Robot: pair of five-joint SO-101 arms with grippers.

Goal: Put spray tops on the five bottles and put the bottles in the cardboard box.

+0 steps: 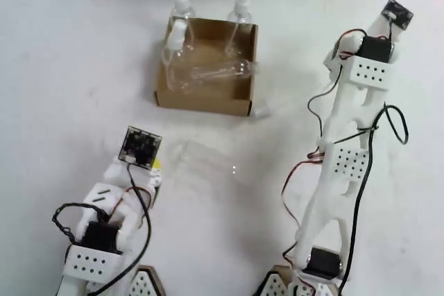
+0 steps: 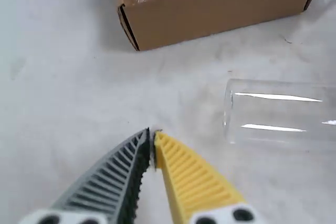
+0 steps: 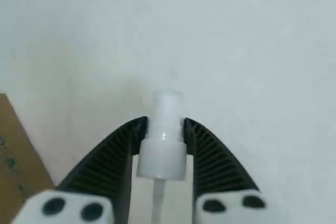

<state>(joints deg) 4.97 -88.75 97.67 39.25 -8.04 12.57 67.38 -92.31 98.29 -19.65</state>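
A clear bottle (image 1: 202, 157) without a top lies on its side on the white table, just ahead of my left gripper (image 2: 153, 132). That gripper is shut with nothing in it, and the bottle (image 2: 278, 111) lies beside its tips, apart from them. My right gripper (image 3: 164, 124) is shut on a white spray top (image 3: 161, 148), held a little above the table at the far right. The cardboard box (image 1: 208, 98) holds several bottles with spray tops: three upright (image 1: 177, 29) and one lying down (image 1: 218, 71).
The right arm (image 1: 347, 150) stretches from the near edge toward the far right of the table. The box's near wall (image 2: 220, 6) stands just beyond the lying bottle. A corner of the box (image 3: 16, 156) lies close beside the right gripper.
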